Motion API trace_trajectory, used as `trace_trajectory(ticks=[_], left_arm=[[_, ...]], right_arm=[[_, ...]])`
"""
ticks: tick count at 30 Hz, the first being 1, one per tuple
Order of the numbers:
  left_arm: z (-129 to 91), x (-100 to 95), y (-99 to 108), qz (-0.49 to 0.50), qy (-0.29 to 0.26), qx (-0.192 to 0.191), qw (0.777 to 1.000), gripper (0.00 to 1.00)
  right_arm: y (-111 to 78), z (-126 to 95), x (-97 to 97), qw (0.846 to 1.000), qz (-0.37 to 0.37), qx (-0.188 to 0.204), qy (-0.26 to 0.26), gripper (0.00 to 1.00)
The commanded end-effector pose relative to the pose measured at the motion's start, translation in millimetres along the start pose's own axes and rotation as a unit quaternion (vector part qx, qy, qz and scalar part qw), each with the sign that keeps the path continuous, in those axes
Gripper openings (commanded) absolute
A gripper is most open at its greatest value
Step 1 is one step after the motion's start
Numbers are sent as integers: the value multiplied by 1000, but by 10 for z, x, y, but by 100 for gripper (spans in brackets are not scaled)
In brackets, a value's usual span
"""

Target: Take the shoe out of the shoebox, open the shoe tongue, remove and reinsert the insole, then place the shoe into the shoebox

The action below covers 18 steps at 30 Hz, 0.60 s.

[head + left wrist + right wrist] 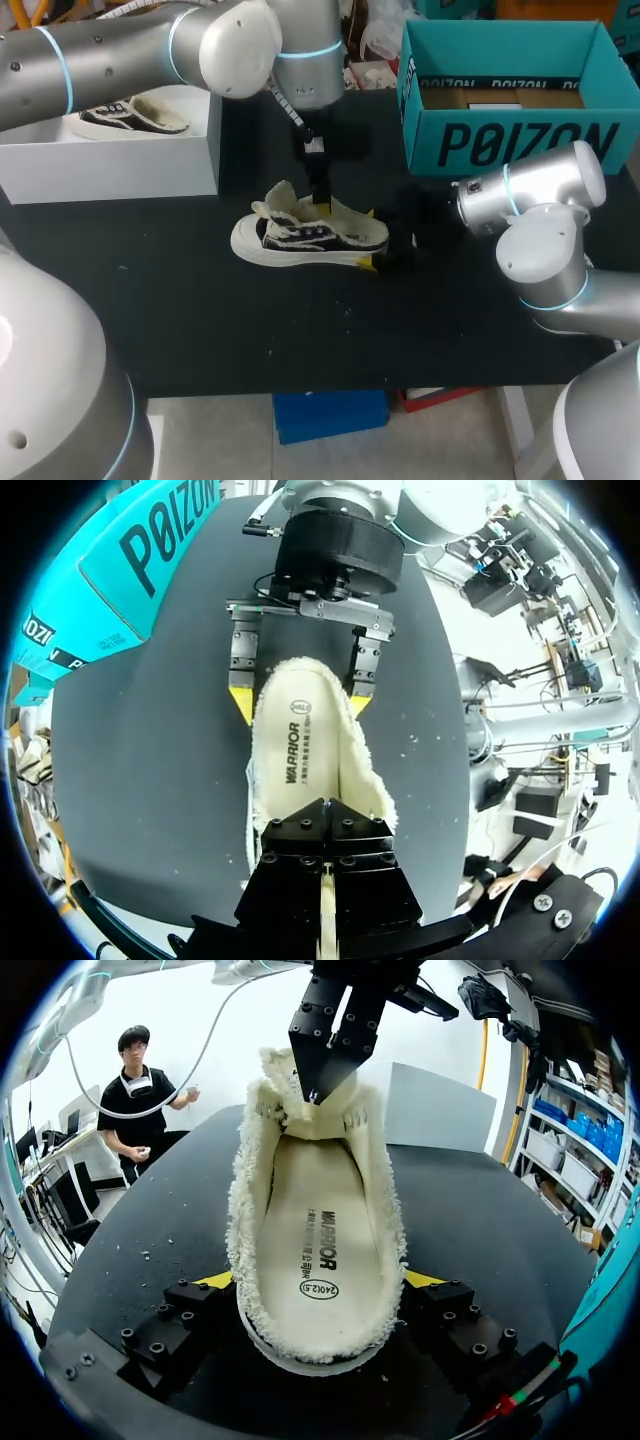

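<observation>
A cream fleece-lined shoe (pixel 305 238) with a black upper lies on its sole in the middle of the black table (pixel 200 320). My right gripper (pixel 373 242) is shut on its heel, one yellow tip pressed on each side (pixel 215 1280). The insole (pixel 315 1230) lies flat inside the shoe, its print showing. My left gripper (pixel 321 207) comes down from above, shut, its tips in the shoe's mouth at the base of the raised tongue (pixel 285 1075). In the left wrist view the left gripper (pixel 325 825) is over the front of the insole (pixel 300 745), with the right gripper (pixel 300 702) ahead of it.
A teal shoebox (pixel 520 145) stands open at the back right, close to my right arm. A white box (pixel 120 165) at the back left holds a second shoe (pixel 130 115). The front half of the table is bare black surface.
</observation>
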State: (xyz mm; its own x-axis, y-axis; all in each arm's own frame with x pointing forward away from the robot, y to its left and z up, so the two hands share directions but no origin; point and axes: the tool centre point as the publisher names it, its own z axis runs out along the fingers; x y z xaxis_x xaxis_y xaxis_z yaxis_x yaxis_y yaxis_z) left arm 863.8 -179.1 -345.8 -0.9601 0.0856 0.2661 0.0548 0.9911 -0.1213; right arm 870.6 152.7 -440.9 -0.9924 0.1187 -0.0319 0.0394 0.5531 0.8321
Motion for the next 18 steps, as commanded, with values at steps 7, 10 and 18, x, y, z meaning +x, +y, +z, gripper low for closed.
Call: trace_trajectory(ticks=[7, 10, 18], left_arm=[[213, -8, -4, -2, 13, 3, 1000, 0], [284, -11, -22, -1, 18, 5, 1000, 0], [434, -33, -43, -2, 26, 8, 1000, 0]], right_arm=[[-10, 3, -15, 1000, 1, 2, 0, 0], [-10, 3, -15, 1000, 1, 2, 0, 0], [-10, 3, -15, 1000, 1, 2, 0, 0]])
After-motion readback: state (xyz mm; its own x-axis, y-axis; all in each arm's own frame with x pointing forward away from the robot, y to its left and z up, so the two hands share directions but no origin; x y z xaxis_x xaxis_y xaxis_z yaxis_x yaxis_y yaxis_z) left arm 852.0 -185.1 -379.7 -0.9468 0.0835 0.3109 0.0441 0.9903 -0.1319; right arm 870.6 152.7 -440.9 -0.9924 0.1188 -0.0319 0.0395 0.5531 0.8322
